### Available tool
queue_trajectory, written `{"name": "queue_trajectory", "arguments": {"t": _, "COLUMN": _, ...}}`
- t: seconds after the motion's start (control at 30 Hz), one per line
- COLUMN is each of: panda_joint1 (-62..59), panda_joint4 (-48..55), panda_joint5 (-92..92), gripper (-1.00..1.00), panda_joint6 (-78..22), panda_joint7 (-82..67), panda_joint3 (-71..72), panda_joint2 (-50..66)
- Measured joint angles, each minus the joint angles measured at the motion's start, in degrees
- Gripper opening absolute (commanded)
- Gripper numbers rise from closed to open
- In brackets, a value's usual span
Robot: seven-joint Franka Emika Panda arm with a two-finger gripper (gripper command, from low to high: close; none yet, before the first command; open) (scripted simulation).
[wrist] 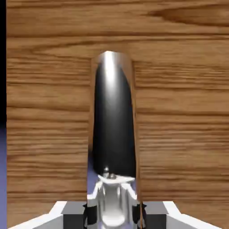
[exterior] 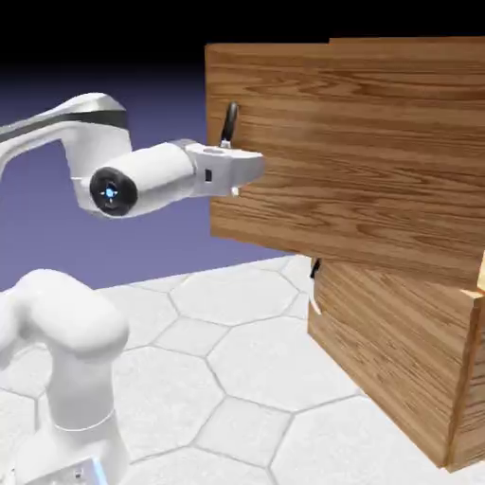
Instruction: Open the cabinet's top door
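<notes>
gripper (wrist: 114, 215) closed on silver part of black handle (wrist: 114, 120); brown, grained top door (exterior: 350, 152) swung out from cabinet (exterior: 393, 350)

Floor: I see bright, nearly white tiles.
Backdrop: fades to black up top.
Handle (wrist: 114, 120): pale glare on its upper end.
Wood grain: slightly soft in my hand view.
</notes>
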Motion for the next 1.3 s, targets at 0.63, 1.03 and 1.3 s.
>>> {"name": "queue_trajectory", "arguments": {"t": 0.63, "panda_joint1": -14.13, "panda_joint4": 11.80, "panda_joint5": -31.95, "gripper": -1.00, "panda_joint6": -47.35, "panda_joint7": 4.91, "panda_joint3": -34.76, "panda_joint2": -6.25}}
{"name": "queue_trajectory", "arguments": {"t": 1.03, "panda_joint1": 3.06, "panda_joint4": 28.38, "panda_joint5": -50.00, "gripper": -1.00, "panda_joint6": -62.00, "panda_joint7": 15.45, "panda_joint3": -46.42, "panda_joint2": -14.54}}
{"name": "queue_trajectory", "arguments": {"t": 1.3, "panda_joint1": 14.60, "panda_joint4": 45.00, "panda_joint5": -52.94, "gripper": -1.00, "panda_joint6": -76.68, "panda_joint7": 17.97, "panda_joint3": -49.27, "panda_joint2": -14.42}}
